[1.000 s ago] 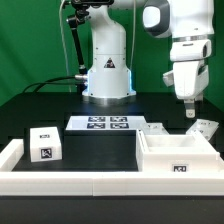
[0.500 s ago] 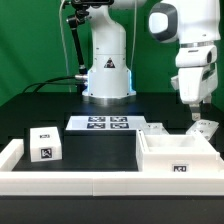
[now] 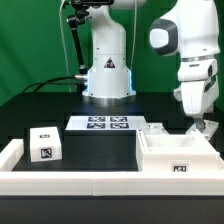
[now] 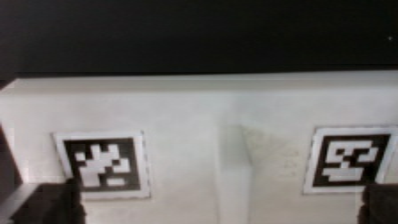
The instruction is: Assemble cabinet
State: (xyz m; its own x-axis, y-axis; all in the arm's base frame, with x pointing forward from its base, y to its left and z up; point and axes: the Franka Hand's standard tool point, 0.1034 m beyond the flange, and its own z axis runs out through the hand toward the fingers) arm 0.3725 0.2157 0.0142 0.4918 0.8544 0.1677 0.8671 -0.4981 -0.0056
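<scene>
The large hollow white box (image 3: 178,155) stands at the front on the exterior view's right. A small cube (image 3: 44,143) sits at the front left. One small flat panel (image 3: 155,128) lies behind the box. A second flat panel (image 3: 209,125) lies at the far right; in the wrist view this panel (image 4: 214,130) fills the lower two thirds of the frame and shows two tags. My gripper (image 3: 203,121) is low over it and open. In the wrist view my gripper (image 4: 217,205) has one dark finger (image 4: 45,205) at each outer side of the panel. Nothing is held.
The marker board (image 3: 105,123) lies in the middle, before the robot base (image 3: 107,70). A long white border rail (image 3: 70,183) runs along the front edge and turns back at the left corner. The table is black.
My gripper has moved toward the exterior view's right and lower, down onto the far-right flat panel. The furniture parts have not moved.
</scene>
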